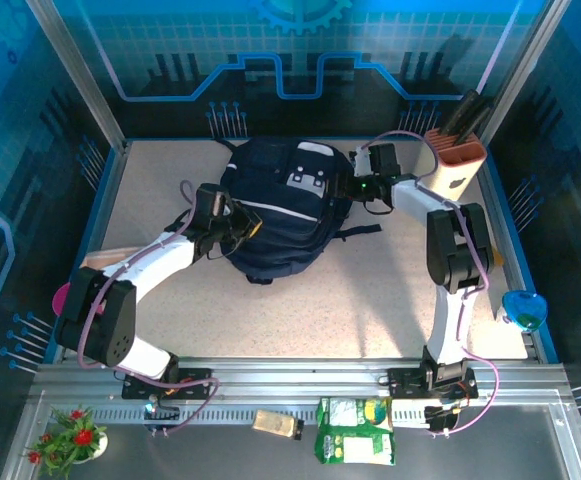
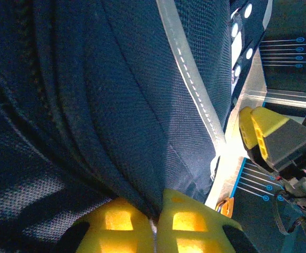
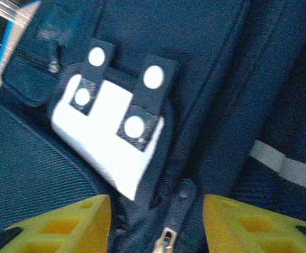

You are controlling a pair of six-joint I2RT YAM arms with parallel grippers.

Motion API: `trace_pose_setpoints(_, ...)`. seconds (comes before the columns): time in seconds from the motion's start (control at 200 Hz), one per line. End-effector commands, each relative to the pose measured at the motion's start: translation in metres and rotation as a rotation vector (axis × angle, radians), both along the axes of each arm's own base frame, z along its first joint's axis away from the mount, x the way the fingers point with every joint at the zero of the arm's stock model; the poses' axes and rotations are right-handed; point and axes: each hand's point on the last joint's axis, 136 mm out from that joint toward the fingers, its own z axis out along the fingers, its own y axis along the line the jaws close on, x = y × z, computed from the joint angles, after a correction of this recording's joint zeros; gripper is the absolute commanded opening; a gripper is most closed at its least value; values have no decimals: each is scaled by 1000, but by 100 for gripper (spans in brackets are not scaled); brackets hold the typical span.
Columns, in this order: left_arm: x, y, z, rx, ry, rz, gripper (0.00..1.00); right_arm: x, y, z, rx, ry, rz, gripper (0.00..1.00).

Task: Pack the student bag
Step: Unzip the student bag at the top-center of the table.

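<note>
From above, the large dark navy fabric student bag, crossed by thin white stripes, lay at the upper centre of the speckled beige surface. The left pincer met the bag's left flank and the right pincer its upper right corner. At that range the jaws of neither could be read. That view alone took in the surroundings: a tan wooden knife block at the upper right, a round blue object at the right edge, a partly hidden pink object at the left edge, and a green packet on the metal rail at the bottom.

The left wrist view supplied the grip. The 2 yellow fingers of the left pincer were pressed together on a fold of the bag's mesh cloth at the bottom centre. A white stripe ran down the upper middle, and both yellow fingers of the right pincer showed at the right.

The right wrist view was blurred. The right pincer had its yellow fingers standing apart at the lower left and lower right, with a dark zipper pull between them, touching neither. Above it sat a grey-white patch bearing 4 white dots on black tabs. Whether the zip was open could not be made out.
</note>
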Motion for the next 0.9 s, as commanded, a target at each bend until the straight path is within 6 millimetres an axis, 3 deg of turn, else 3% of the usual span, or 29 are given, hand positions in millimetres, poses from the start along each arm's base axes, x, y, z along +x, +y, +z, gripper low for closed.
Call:
trace_pose_setpoints(0.0, 6, -2, 32, -22, -109, -32, 0, -3, -9, -18, -109, 39, -9, 44)
trace_pose_setpoints(0.15, 5, -5, 25, -30, -88, -41, 0, -6, -5, -31, -150, 64, 23, 45)
trace_pose_setpoints(0.325, 6, -6, 20, -31, -78, -43, 0, -9, 8, -43, -188, 100, 72, 53)
trace_pose_setpoints(0.455, 5, -4, 17, -25, -71, -40, 0, -11, -3, -51, -283, 114, 30, 48)
trace_pose_setpoints(0.66, 4, 4, 8, -10, -52, -22, 0, -17, -43, -35, -403, 83, -120, 43)
trace_pose_setpoints(0.895, 4, 9, 5, -6, -46, -12, 0, -35, -40, -25, -353, 108, -121, 43)
